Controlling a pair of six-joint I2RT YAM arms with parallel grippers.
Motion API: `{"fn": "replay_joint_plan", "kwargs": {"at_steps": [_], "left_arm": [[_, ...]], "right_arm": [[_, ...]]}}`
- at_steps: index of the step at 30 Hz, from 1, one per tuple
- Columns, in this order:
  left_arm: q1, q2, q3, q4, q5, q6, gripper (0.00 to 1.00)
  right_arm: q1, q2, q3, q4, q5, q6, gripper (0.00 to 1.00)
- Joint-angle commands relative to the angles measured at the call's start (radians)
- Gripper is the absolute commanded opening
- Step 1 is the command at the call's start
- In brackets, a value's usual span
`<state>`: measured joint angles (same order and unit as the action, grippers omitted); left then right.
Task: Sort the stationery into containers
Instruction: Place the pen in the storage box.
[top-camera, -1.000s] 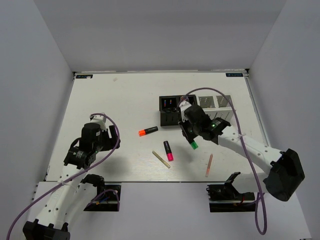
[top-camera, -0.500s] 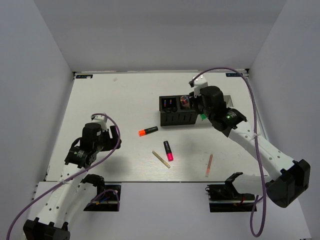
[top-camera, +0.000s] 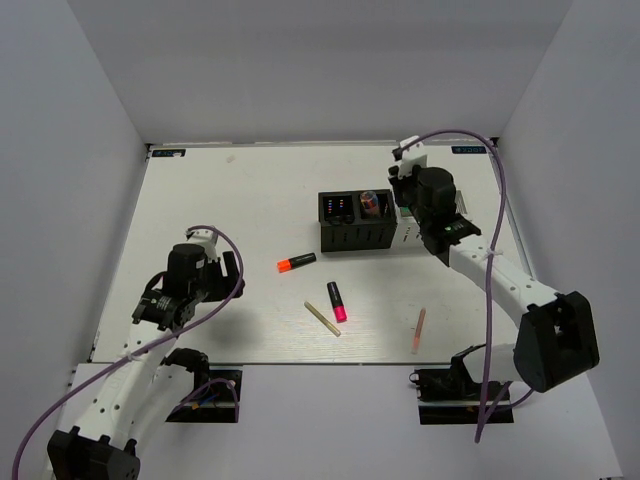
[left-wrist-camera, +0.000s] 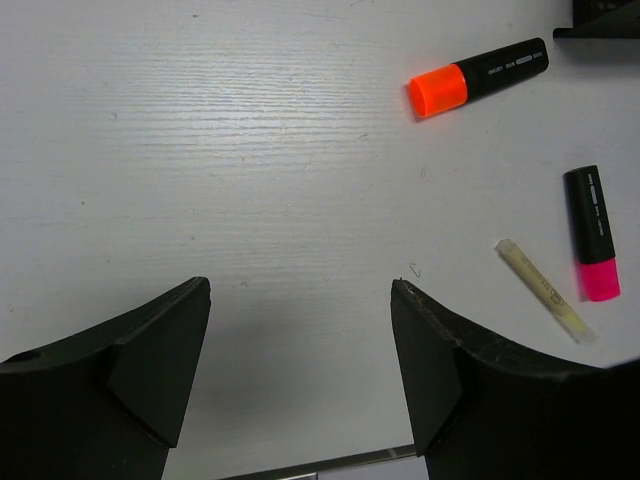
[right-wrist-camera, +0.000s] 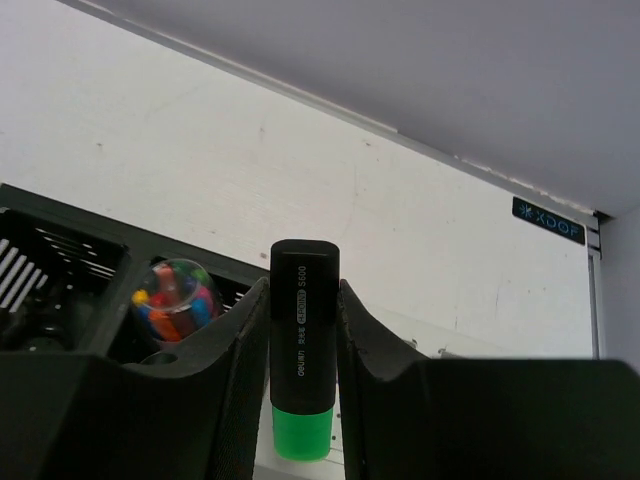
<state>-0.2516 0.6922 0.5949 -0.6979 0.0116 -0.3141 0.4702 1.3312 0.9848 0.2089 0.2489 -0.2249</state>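
Four loose items lie on the table (top-camera: 230, 200) on the near side of the container row (top-camera: 350, 238): orange-capped highlighter (top-camera: 296, 263), pink-capped highlighter (top-camera: 336, 300), beige stick (top-camera: 322, 318), and salmon stick (top-camera: 418, 330). The right gripper (right-wrist-camera: 303, 330) clamps the green-capped highlighter (right-wrist-camera: 302, 290) by its black body, directly above the row, green cap pointing down. The left gripper (left-wrist-camera: 300, 350) stands wide open and empty, well left of the row.
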Motion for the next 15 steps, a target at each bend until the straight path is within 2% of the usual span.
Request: {"fn": "replay_joint_plan", "kwargs": {"at_steps": [1,5,8,15], "left_arm": [[0.003,0.003,-0.009,0.02,0.016,0.012,0.83],[0.003,0.018,-0.009,0.018,0.018,0.015,0.83],[0.003,0.027,-0.006,0.02,0.021,0.015,0.83],[0.005,0.029,-0.006,0.018,0.021,0.015,0.83]], "right_arm": [[-0.051,0.002,-0.052,0.205,-0.057,0.044,0.0],[-0.099,-0.004,-0.135,0.254,-0.12,0.088,0.0],[-0.123,-0.003,-0.195,0.359,-0.154,0.084,0.0],[-0.189,0.042,-0.222,0.421,-0.227,0.137,0.0]]}}
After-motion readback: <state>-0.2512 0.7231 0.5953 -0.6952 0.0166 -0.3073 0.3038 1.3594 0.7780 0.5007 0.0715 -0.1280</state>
